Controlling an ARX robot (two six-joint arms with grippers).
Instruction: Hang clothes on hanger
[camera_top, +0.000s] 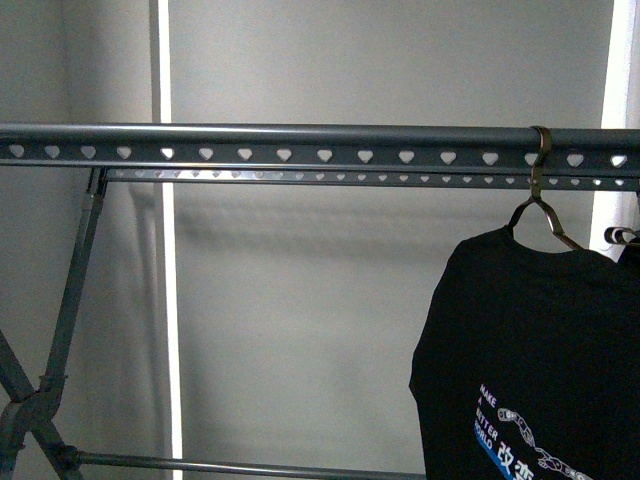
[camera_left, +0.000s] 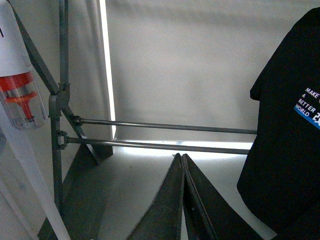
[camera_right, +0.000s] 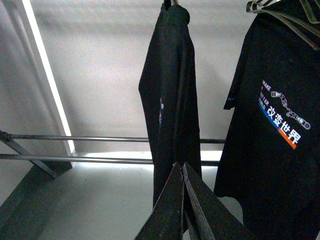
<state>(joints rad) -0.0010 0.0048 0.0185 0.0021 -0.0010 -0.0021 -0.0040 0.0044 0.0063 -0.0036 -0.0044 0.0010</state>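
The clothes (camera_top: 540, 340), a black T-shirt with white and blue print, hang from a thin wire hanger (camera_top: 538, 205) hooked over the right end of the hanger's (camera_top: 300, 145) long grey rail with heart-shaped holes. In the left wrist view the T-shirt (camera_left: 285, 150) hangs to one side of my left gripper (camera_left: 181, 157), which is shut and empty, well apart from it. My right gripper (camera_right: 181, 165) is shut on nothing, its tips just in front of the T-shirt (camera_right: 170, 90) seen edge-on. Neither gripper shows in the front view.
A second dark garment (camera_right: 280, 125) with white and orange print hangs beside the T-shirt; its wire hanger (camera_top: 622, 238) peeks in at the front view's right edge. The rack's crossed legs (camera_top: 45, 380) and low bars (camera_left: 165, 127) stand to the left. A white and red appliance (camera_left: 20, 95) stands beside them.
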